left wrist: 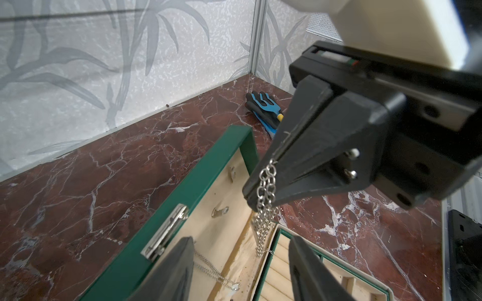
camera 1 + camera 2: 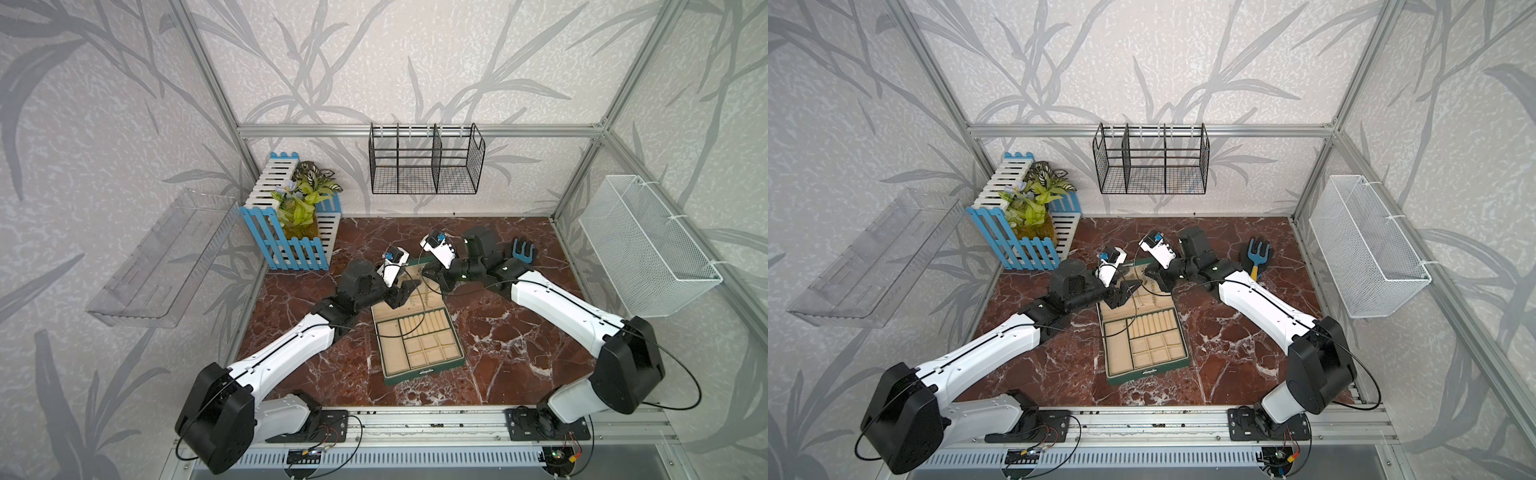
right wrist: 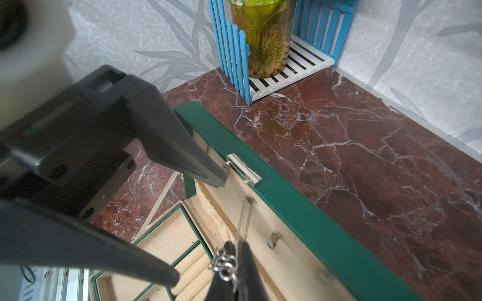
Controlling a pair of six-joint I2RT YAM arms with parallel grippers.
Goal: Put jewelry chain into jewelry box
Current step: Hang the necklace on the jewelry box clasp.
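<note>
My right gripper (image 1: 260,182) is clamped tight on the jewelry chain (image 1: 263,216). It pinches a bunch of the upper links, so the rest hangs doubled and straight down. I read that hold as deliberate: a loose chain gripped high hangs plumb and can be lowered without dragging. The chain dangles in front of the cream lining of the raised lid (image 1: 208,166) of the jewelry box (image 2: 424,371). Its lowest links are just above the back edge of the tray, and I see them in no compartment. So the chain is over the box, not yet in it.

My left gripper (image 3: 197,229) is spread with nothing between its fingers. One fingertip (image 3: 214,177) sits at the lid's rim, right beside the silver clasp (image 3: 243,169). I judge it is closing to take hold of the chain, though I cannot confirm contact.

A thin necklace (image 3: 243,219) hangs from a hook (image 3: 248,201) in the lid, close to the chain, and tangling the two is my worry. Next I'd close my left gripper on the chain, then open the right, to hang it on a lid hook.
</note>
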